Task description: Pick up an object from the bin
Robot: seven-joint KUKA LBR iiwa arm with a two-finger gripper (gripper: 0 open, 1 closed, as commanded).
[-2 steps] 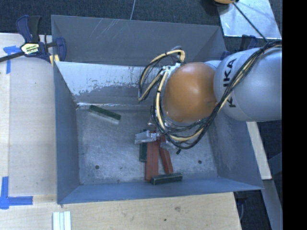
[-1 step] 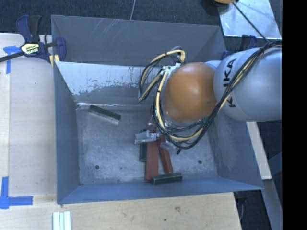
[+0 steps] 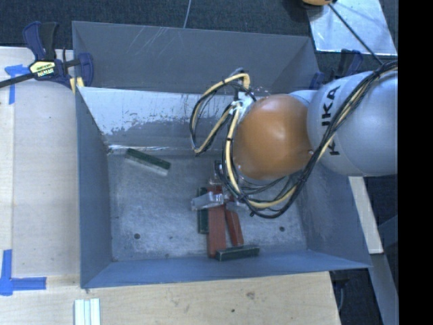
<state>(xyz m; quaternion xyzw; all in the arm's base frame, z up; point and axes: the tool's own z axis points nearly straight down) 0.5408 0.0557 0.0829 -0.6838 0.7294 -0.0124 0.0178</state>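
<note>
While my pincer (image 3: 215, 198) hangs low over the red block (image 3: 223, 230), nothing is lifted yet. The block lies on the bin (image 3: 95, 181) floor, near the middle, with a green bar (image 3: 238, 252) touching its near end. I think the grab and the lift are left to do. My orange cover (image 3: 270, 137) hides most of my pincer, so I cannot tell if it is open or closed. A green strip (image 3: 149, 160) lies far left.

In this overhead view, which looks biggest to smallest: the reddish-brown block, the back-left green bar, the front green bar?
1. reddish-brown block
2. back-left green bar and front green bar: they look about alike, so I won't rank one above the other.
</note>
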